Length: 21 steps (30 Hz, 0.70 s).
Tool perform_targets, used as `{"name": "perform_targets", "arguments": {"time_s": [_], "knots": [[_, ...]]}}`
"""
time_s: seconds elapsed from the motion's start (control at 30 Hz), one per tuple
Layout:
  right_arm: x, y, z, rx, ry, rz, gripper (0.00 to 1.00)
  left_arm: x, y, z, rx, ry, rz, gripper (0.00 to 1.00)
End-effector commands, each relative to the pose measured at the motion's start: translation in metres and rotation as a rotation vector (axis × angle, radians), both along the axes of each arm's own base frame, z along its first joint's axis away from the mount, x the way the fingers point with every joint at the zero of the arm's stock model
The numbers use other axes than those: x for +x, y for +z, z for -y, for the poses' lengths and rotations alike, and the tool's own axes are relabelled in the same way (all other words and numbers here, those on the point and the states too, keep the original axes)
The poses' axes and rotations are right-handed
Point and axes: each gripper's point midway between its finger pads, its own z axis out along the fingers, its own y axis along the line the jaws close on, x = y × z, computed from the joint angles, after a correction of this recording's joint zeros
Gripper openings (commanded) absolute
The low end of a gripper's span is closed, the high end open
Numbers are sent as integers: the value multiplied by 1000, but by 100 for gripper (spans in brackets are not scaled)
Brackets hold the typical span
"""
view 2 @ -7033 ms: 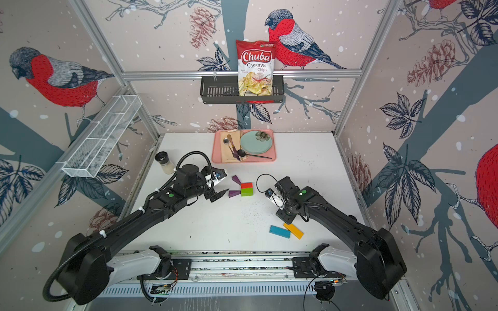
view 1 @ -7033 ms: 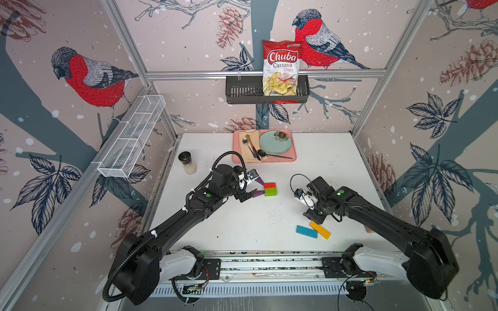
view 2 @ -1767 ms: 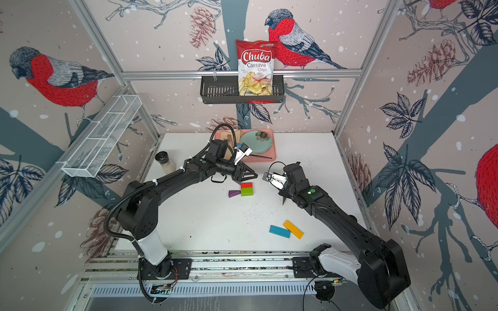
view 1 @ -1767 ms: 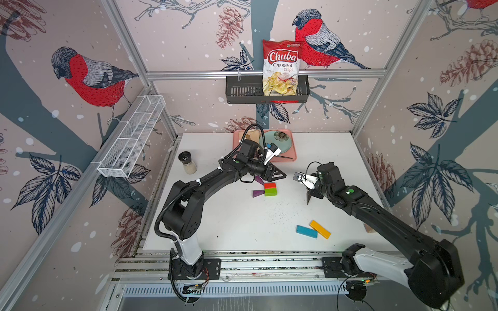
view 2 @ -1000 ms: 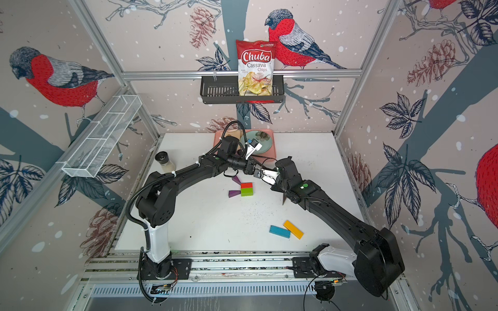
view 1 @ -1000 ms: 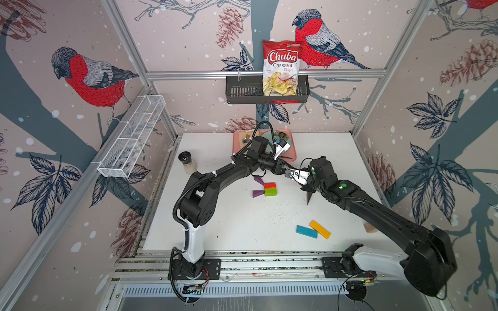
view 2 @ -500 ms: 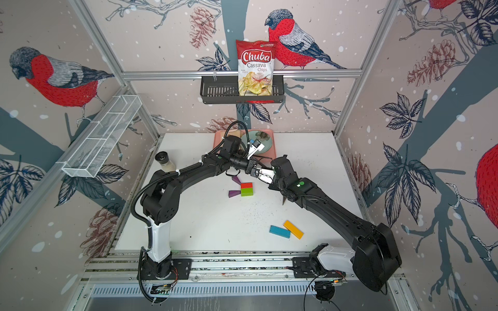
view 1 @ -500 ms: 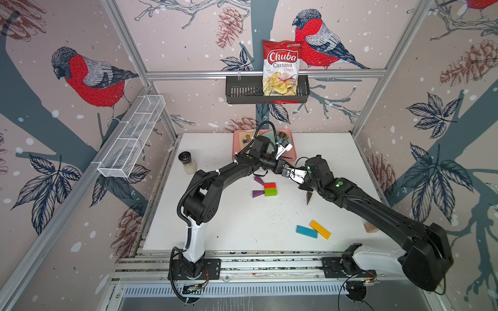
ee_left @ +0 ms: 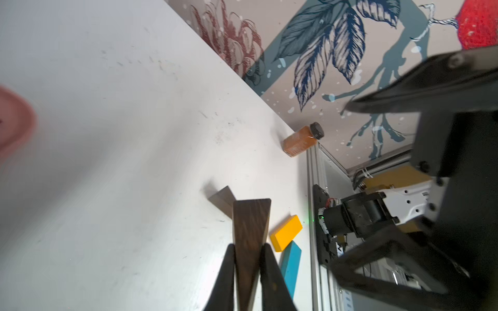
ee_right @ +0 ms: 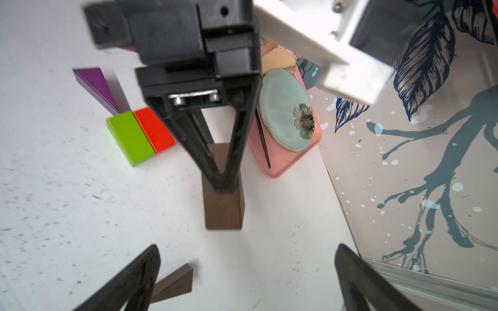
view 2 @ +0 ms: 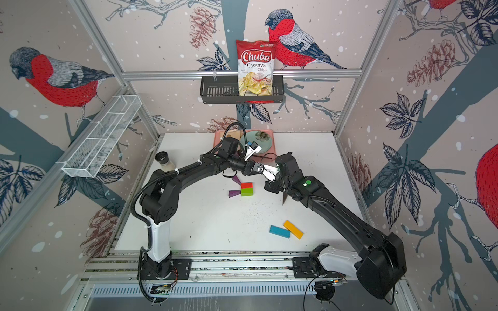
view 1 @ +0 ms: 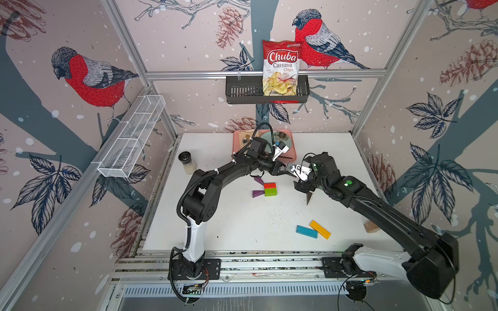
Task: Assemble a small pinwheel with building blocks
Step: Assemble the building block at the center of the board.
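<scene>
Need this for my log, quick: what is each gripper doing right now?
Left gripper: shut on a dark brown wedge, held off the table.
Right gripper: open, holding nothing.

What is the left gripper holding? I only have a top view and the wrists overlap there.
Observer: A dark brown wedge. The left wrist view shows the left gripper shut on it.
Operator: Which end?
Observer: The narrow end; the wide end sticks out past the fingers.
Operator: Is the right gripper on it too?
Observer: No. The right wrist view shows the right gripper open, fingers apart and clear of the wedge.
</scene>
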Motion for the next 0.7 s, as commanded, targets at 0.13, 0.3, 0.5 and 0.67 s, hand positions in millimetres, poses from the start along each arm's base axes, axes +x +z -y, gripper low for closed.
{"name": "perform_targets", "arguments": {"time_s": [0.13, 0.3, 0.5, 0.67], "knots": [[11, 56, 34, 322, -149, -63, 100, 21, 5, -42, 73, 65, 276, 0], [34, 62, 3, 436, -35, -300, 99, 7, 32, -58, 53, 68, 580, 0], [29, 71, -41, 473, 153, -453, 99, -16, 36, -81, 74, 121, 924, 0], [17, 52, -76, 376, 223, -358, 97, -25, 44, -93, 85, 163, 963, 0]]}}
